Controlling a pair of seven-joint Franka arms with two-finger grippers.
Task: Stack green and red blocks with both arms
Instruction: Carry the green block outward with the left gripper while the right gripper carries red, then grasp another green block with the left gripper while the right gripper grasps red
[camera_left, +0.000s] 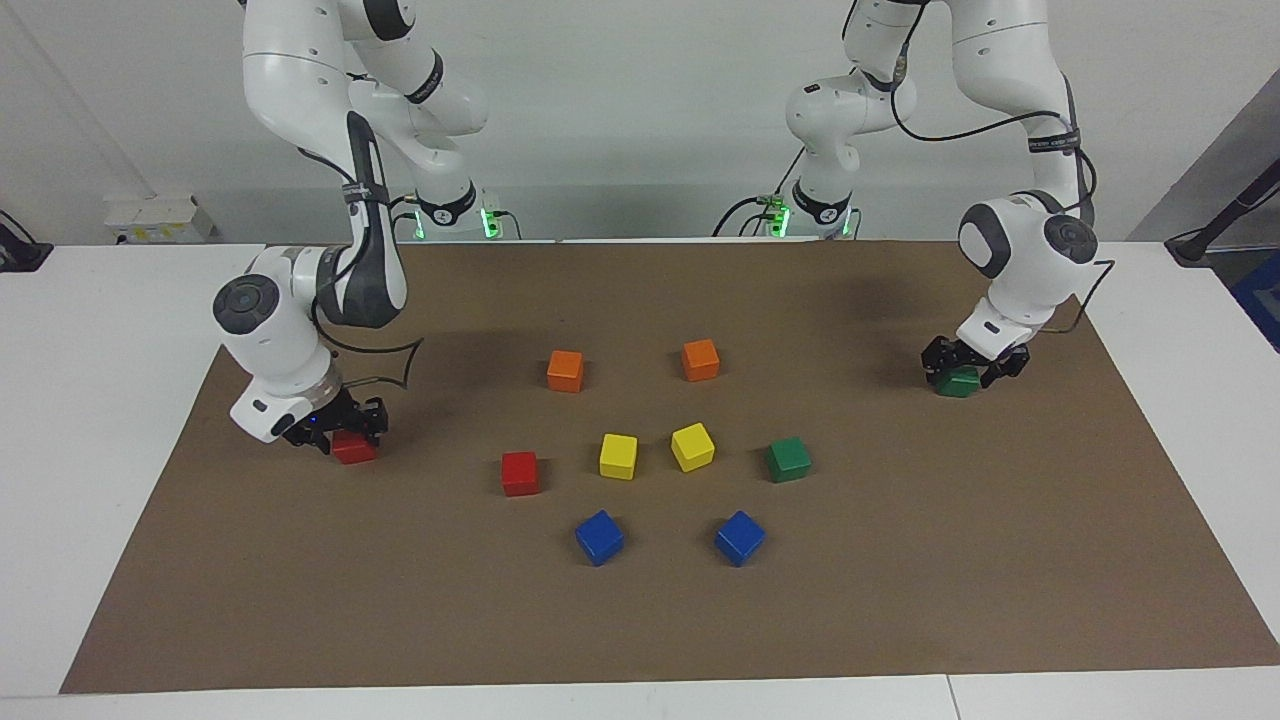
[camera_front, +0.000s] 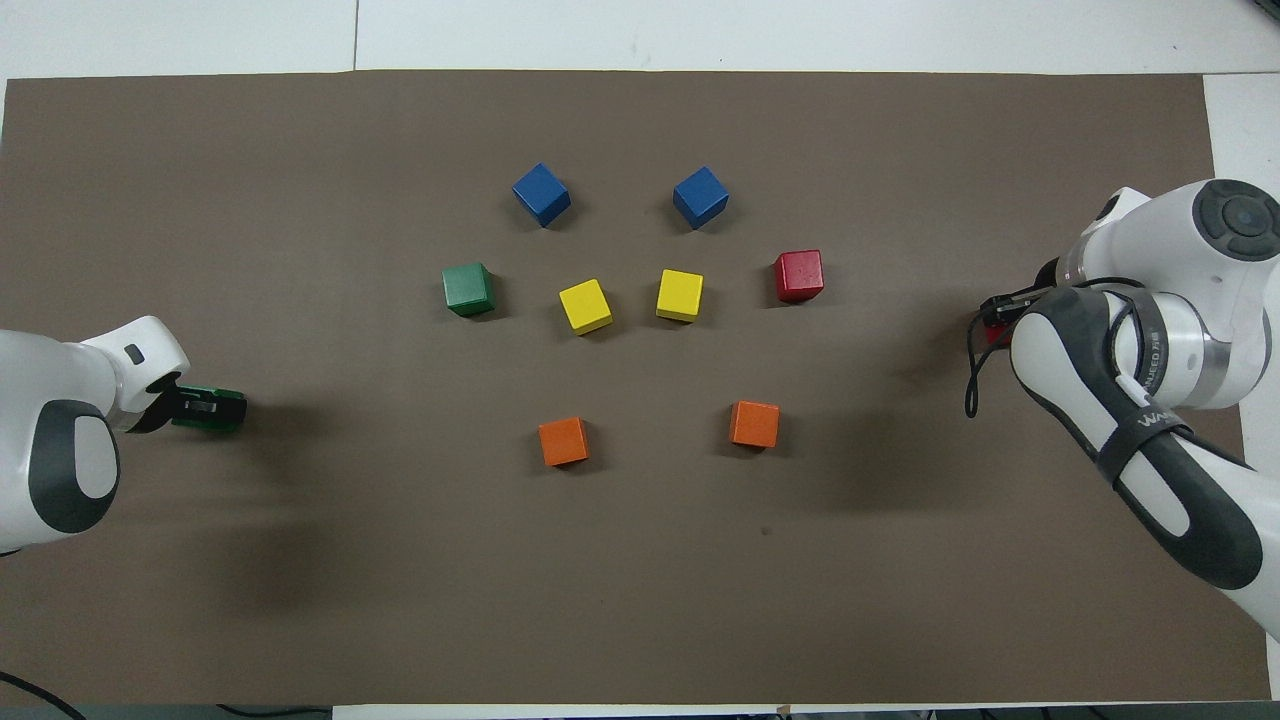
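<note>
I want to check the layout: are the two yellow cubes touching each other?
Apart. The overhead view shows brown mat between one yellow cube and the other.

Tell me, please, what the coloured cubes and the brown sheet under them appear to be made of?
The cubes, such as the red cube and the green cube, look like painted wood or hard plastic: crisp edges, even satin colour, faint highlights. The brown sheet seems matte paper or thin card: flat, glare-free, with a cleanly cut border.
</note>
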